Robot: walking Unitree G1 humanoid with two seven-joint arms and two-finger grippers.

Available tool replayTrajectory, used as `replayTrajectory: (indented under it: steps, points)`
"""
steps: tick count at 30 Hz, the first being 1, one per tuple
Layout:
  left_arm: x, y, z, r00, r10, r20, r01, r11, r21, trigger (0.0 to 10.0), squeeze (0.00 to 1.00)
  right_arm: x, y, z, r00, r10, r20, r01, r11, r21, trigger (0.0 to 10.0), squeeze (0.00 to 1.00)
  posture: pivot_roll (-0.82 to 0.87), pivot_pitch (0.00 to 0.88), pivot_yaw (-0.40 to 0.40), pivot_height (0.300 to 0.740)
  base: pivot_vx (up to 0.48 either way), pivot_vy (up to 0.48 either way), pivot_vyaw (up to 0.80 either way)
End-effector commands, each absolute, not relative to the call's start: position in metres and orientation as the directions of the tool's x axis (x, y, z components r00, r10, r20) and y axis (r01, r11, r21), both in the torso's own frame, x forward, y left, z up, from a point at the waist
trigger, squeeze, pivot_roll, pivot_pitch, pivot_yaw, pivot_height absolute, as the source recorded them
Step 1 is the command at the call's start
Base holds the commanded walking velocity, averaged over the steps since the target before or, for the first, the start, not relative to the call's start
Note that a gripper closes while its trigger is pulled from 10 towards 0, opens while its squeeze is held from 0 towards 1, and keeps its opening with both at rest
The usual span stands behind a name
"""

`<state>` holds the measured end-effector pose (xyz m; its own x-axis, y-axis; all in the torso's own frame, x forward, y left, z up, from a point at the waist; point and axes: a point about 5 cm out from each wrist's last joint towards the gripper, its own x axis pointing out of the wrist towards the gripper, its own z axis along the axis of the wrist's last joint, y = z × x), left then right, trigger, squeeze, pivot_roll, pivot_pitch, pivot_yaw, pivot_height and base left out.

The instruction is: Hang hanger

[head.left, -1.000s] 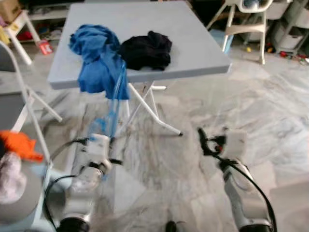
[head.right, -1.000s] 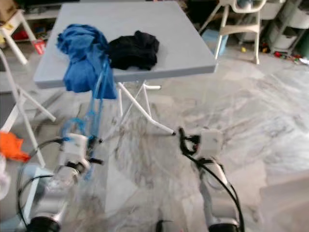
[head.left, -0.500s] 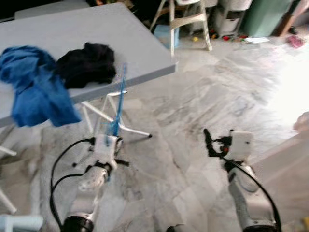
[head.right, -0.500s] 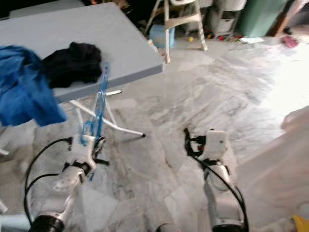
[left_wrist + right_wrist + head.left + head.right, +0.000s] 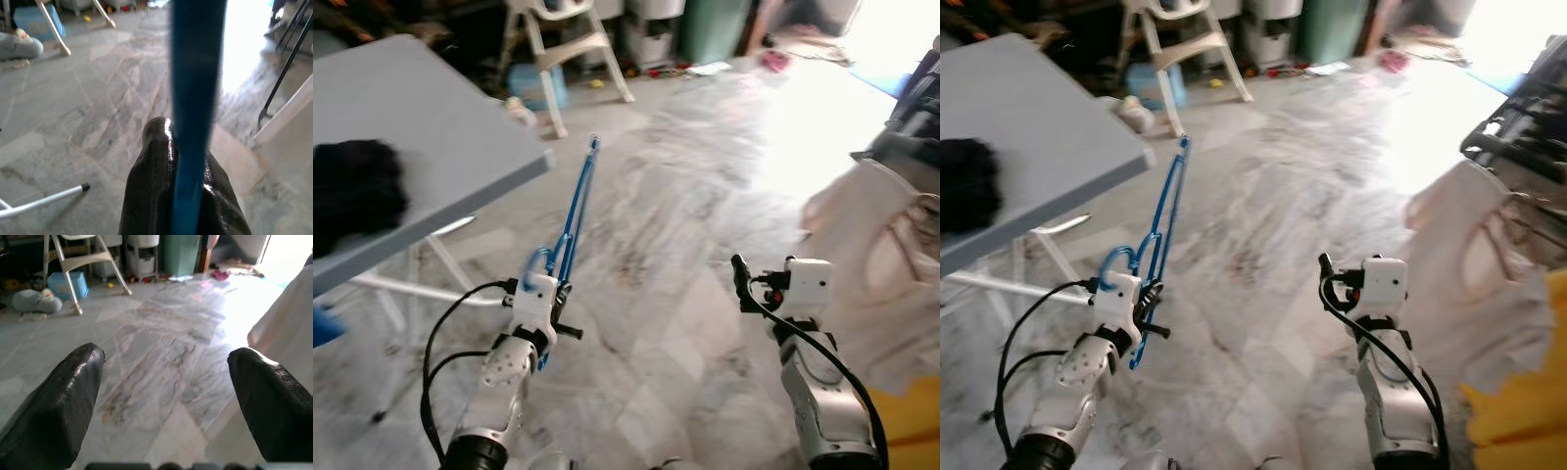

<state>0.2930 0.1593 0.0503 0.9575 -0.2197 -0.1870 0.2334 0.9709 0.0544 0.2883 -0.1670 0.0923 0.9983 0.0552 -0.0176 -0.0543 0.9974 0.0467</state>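
A: Left eye view entry. The blue hanger (image 5: 573, 217) is seen clamped between the pressed-together fingers of the left gripper (image 5: 551, 315), its long bar slanting up toward 1 o'clock over the marble floor (image 5: 685, 196).

B: Confirmed at the wrist: the blue bar (image 5: 193, 98) is pinched against a black finger (image 5: 156, 161). Right gripper?

A: The right gripper (image 5: 741, 279) is held at 4 o'clock from the hanger, fingers (image 5: 63, 396) spread wide, nothing carried.

B: Surroundings?

A: A grey table (image 5: 431, 147) with a black garment (image 5: 352, 196) is noted at 9 o'clock. Pale clothes (image 5: 871, 255) on a dark drying rack (image 5: 1518, 108) are noted at 3 o'clock.

B: Progress?

A: Pickup is judged done. Hanging is not yet done: the rack is well apart from the hanger, so approach and hooking are judged to be left.
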Motion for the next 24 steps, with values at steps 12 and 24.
replayTrajectory:
  steps: [12,24]
  points:
    - [0.292,0.15,0.04,0.935,-0.247,-0.254,0.262,0.965,0.023,10.0,0.0,0.286,-0.173,0.088,0.998,0.035,-0.046,-0.033,0.999,0.034,10.0,0.0,-0.16,0.159,-0.014,0.74,0.0,0.0,-0.05]
    - [0.292,0.147,0.041,0.926,-0.28,-0.252,0.291,0.957,0.008,10.0,0.0,0.286,-0.173,0.088,0.998,0.028,-0.052,-0.026,0.999,0.035,10.0,0.0,-0.16,0.158,-0.01,0.74,0.0,0.12,-0.53]
